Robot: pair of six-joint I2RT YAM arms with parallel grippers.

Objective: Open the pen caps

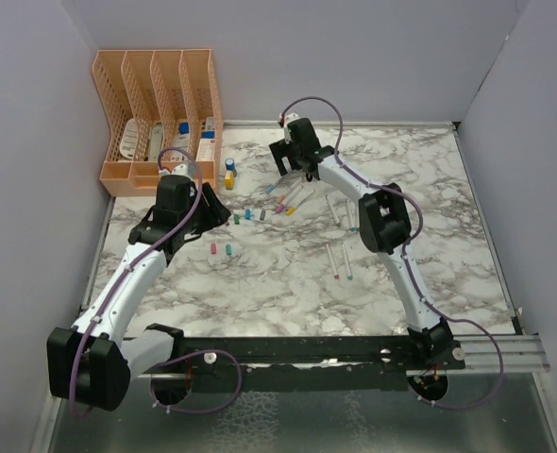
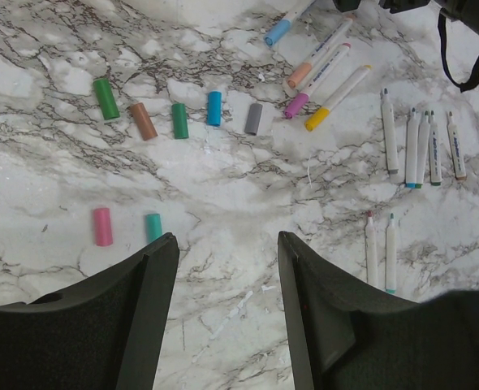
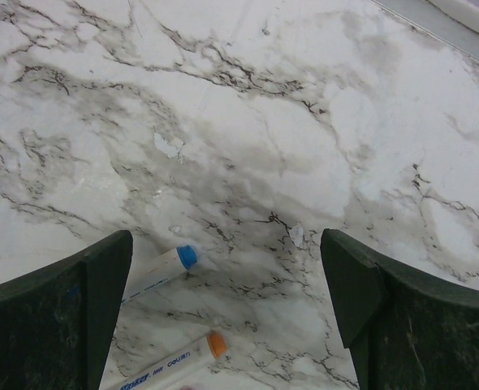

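Left tool [image 2: 227, 240] hangs released, empty, just short of loose pen caps [image 2: 214, 107] rowed on the desk [image 2: 223, 187], right tool [image 3: 226, 240] likewise released above capped pens [image 3: 154, 273], presumably staged for the next pull.

Lab test cell: marble-pattern table [image 1: 288, 283], plain grey enclosure walls [image 1: 33, 142], orange file organiser [image 1: 156, 104].

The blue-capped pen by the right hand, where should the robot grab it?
Pinch the blue cap across its round sides, coming straight down. The pen lies flat on the marble, its cap clear of the orange-capped pen, so the open right hand could likely straddle it.
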